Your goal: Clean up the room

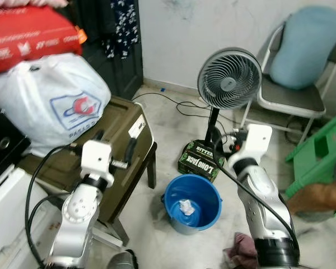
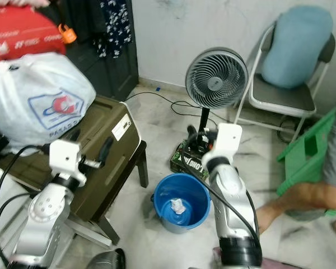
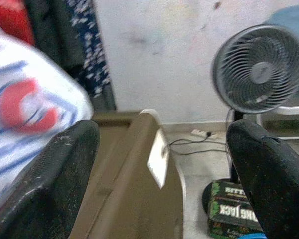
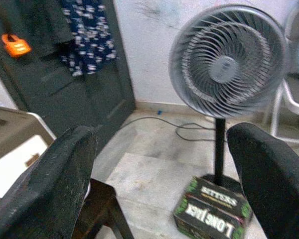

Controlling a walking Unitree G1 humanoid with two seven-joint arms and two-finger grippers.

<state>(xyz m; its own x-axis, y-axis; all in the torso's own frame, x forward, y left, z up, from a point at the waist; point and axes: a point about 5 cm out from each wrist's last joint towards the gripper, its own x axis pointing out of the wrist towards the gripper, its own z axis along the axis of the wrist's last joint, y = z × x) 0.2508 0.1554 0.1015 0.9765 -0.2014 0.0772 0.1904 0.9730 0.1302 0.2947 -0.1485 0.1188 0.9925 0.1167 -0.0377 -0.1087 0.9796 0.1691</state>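
A blue bucket (image 1: 193, 203) sits near; beyond it, a fan (image 1: 229, 78) stands behind a "LONG JACK" box (image 1: 201, 159). Left gripper (image 3: 164, 169) and right gripper (image 4: 159, 174) are both spread, empty.

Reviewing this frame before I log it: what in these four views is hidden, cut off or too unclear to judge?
- Blue bucket: a crumpled white item lies inside; too small in both eye views to identify.
- Fan: its base is partly hidden behind the green box and the right arm.
- Person: cut off by the right edge of the eye views.
- White plastic bag: contents hidden; its logo is blurred in the left wrist view.
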